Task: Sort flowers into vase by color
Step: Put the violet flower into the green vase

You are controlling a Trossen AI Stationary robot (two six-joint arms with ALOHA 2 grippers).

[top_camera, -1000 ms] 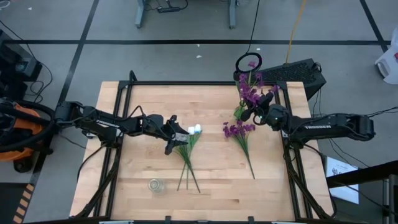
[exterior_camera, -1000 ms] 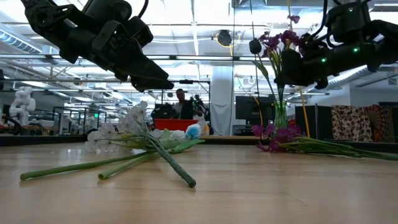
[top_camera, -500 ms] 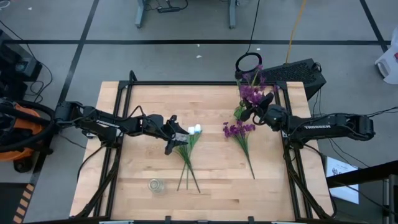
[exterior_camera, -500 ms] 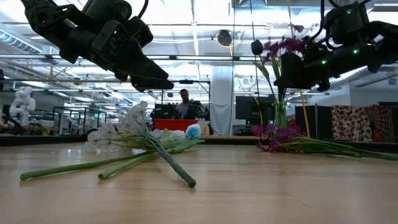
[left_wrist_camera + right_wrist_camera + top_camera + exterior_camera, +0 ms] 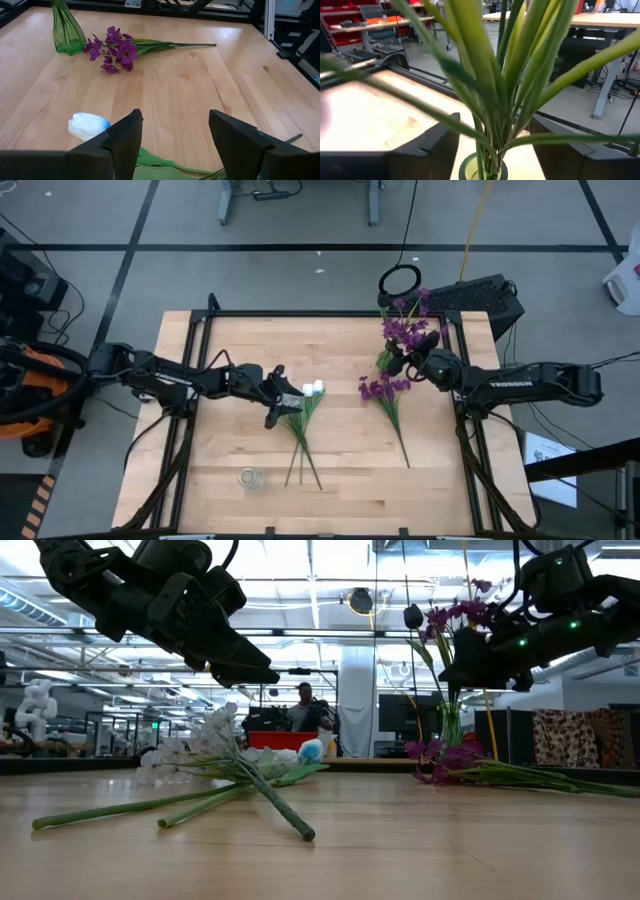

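Purple flowers (image 5: 403,328) stand in a green vase (image 5: 451,728) at the table's far right. My right gripper (image 5: 398,360) is open, with a finger on either side of their stems (image 5: 487,105) just above the vase mouth (image 5: 470,170); it touches nothing. Another purple flower (image 5: 385,392) lies flat on the table nearby. White flowers (image 5: 305,405) lie mid-table with their stems toward the near edge. My left gripper (image 5: 283,395) hovers open above them, a white bud (image 5: 87,125) beside its finger.
A small clear glass (image 5: 250,477) stands near the front edge, left of the white flowers' stem ends. A black frame (image 5: 300,313) runs along the table's far edge. A bare stretch of wood lies between the two flower groups.
My right gripper has opened and let go of the purple flowers' stems, tipping slightly while staying in place. The flowers remain standing in the green vase, and their blossoms have swung a little to one side.
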